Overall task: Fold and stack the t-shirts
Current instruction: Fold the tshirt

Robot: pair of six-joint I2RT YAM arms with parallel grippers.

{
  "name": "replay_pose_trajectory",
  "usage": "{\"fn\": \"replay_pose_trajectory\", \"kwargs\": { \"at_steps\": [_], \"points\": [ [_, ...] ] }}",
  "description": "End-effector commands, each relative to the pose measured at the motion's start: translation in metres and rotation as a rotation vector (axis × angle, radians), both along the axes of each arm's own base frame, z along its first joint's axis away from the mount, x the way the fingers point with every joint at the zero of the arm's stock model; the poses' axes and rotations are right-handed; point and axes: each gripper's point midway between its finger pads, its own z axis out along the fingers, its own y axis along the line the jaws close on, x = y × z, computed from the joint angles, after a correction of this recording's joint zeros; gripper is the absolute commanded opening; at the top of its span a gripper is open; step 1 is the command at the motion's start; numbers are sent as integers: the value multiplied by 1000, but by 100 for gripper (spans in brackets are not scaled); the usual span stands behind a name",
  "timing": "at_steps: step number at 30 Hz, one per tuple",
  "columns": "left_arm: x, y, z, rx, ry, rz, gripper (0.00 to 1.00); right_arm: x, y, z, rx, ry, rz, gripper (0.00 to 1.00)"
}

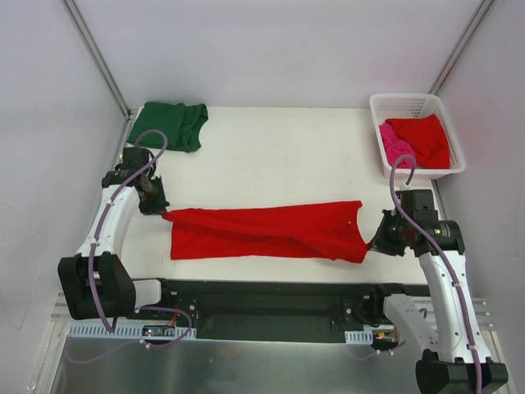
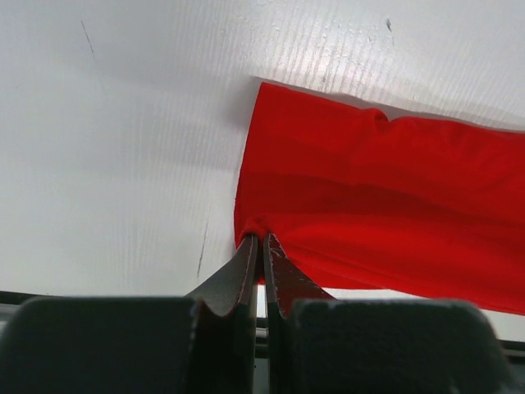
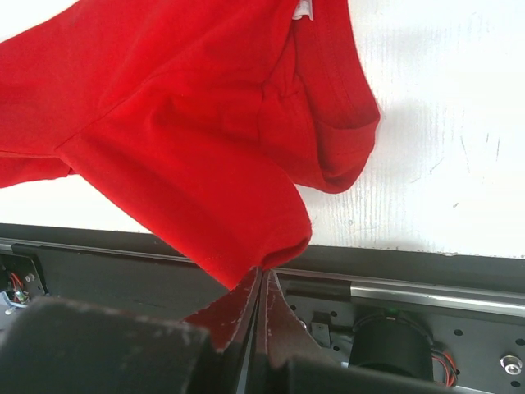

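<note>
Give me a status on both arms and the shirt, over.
Left gripper shut on red t-shirt corner; right gripper shut on its sleeve. Shirt stretched between them. Green t-shirt and basket well clear.

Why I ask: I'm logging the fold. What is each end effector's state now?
Left end effector: closed, holding the red t-shirt.
Right end effector: closed, holding the same t-shirt.

You had the left arm (image 1: 105,220) reaching forward along its side, the left gripper (image 1: 162,212) turned inward, jaws pinched tight on the red t-shirt (image 1: 262,231). Your right arm (image 1: 443,275) leaned forward, the right gripper (image 1: 372,244) facing inward, clamped likewise.
</note>
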Motion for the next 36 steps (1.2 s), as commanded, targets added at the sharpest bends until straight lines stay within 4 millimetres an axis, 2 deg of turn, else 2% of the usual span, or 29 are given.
{"fn": "replay_pose_trajectory", "kwargs": {
  "at_steps": [1,10,16,29,36],
  "points": [
    [-11,-5,5,-6,2,-18,0,1,-6,4,-34,-3,-6,1],
    [-21,-10,0,-25,21,-17,0,7,-3,3,-24,0,1,1],
    [-19,-7,2,-11,19,-16,0,20,-4,12,-35,-23,6,1],
    [-23,-13,-3,-40,50,-26,0,22,-6,10,-45,-12,10,1],
    [-30,-22,1,-76,67,-30,0,27,-4,10,-40,-1,27,1]
  ]
}}
